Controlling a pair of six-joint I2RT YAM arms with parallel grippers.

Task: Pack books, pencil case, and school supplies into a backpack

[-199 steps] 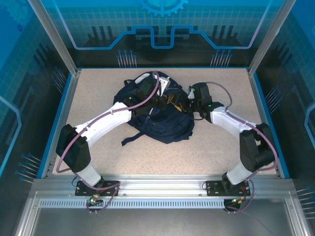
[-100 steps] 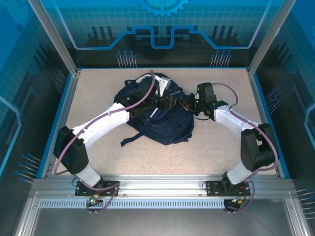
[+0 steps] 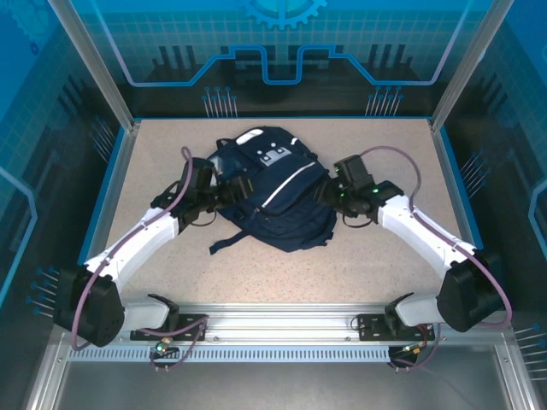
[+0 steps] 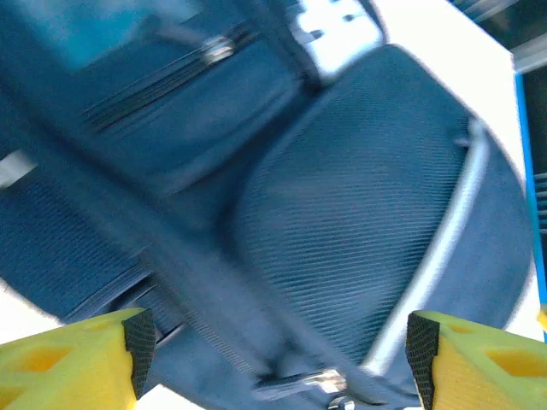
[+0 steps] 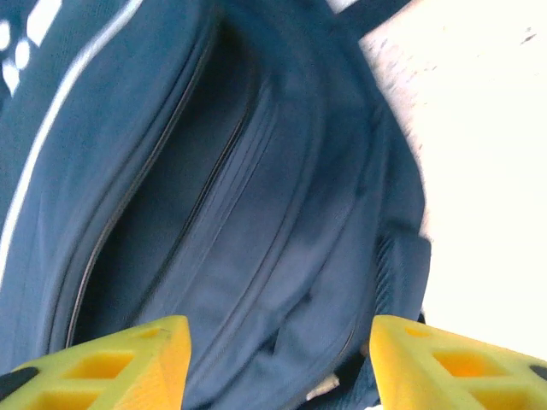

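Looking down, I see the backpack [image 3: 286, 196] lying mid-frame on the table [image 3: 171, 145], its inside hidden. Left gripper [image 4: 282, 350] and right gripper [image 5: 278, 363] both spread wide, holding nothing, flanking it; my left wrist view is blurred, fabric details smeared

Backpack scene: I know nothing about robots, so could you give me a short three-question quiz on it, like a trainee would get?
1. True or false: the backpack lies on the table.
2. Pick one. In the wrist views, the left gripper and the right gripper are: A) both open, B) both shut, C) one open and one shut.
3. Fill in: the fingers of each gripper are ___ in colour.

Key: 1 true; 2 A; 3 yellow.
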